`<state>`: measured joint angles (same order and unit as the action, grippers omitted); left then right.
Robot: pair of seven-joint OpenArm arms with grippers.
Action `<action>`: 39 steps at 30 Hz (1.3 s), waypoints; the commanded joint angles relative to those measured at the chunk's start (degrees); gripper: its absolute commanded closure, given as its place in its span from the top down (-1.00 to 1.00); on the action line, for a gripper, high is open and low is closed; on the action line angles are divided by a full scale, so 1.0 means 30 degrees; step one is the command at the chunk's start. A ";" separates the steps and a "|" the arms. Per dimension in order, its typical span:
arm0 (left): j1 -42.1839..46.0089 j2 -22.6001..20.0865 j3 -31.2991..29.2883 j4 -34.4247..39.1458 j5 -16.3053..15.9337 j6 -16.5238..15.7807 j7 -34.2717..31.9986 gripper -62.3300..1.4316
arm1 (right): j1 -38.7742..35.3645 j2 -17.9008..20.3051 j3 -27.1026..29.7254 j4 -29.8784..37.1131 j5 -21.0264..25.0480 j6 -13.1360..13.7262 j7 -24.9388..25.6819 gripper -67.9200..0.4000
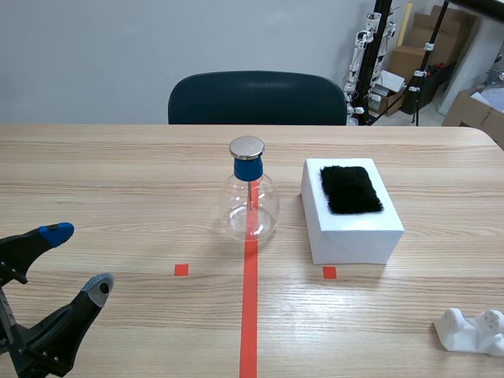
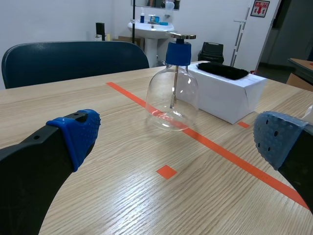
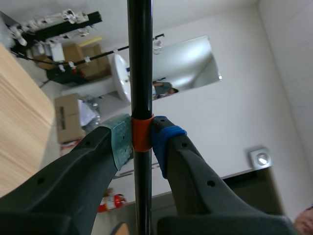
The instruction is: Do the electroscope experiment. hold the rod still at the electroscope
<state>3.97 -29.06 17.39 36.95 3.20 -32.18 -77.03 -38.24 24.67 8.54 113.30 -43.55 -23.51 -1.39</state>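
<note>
While the electroscope (image 1: 250, 193) is seen untouched on the table (image 1: 118, 173), the left gripper (image 2: 178, 136) is shown wide open, empty, in its wrist view. The rod (image 3: 141, 73) is clamped by the right gripper (image 3: 142, 137), raised; approach to the electroscope is judged next.

A dark teal chair (image 1: 257, 97) stands at the wooden table (image 1: 118, 173)'s far edge, well ahead of the left gripper (image 1: 77, 260). A white moulded holder (image 1: 471, 331) lies on the table, far to that gripper's right.
</note>
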 commanded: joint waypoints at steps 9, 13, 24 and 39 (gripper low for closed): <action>-0.0058 -0.0124 -0.0124 0.0146 -0.0189 -0.0058 -0.0386 1.00 | 0.3519 0.1027 -0.1217 -0.1596 -0.2900 0.0007 0.0029 -0.99; -0.0058 -0.0124 -0.0124 0.0146 -0.0189 -0.0058 -0.0386 1.00 | 0.4976 0.1151 -0.2528 -0.1749 -0.4583 0.1129 -0.0750 -0.99; -0.0058 -0.0124 -0.0124 0.0146 -0.0189 -0.0058 -0.0386 1.00 | 0.7635 0.1129 -0.6011 -0.4153 -0.9122 0.1821 -0.1785 -0.99; -0.0058 -0.0124 -0.0124 0.0146 -0.0189 -0.0058 -0.0386 1.00 | 0.8677 -0.0117 -0.6652 -0.5843 -1.2182 0.2368 -0.0488 -0.99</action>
<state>3.97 -29.04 17.39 36.95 3.20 -32.18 -77.03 -13.04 24.12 -11.81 94.74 -79.70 -15.73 -2.37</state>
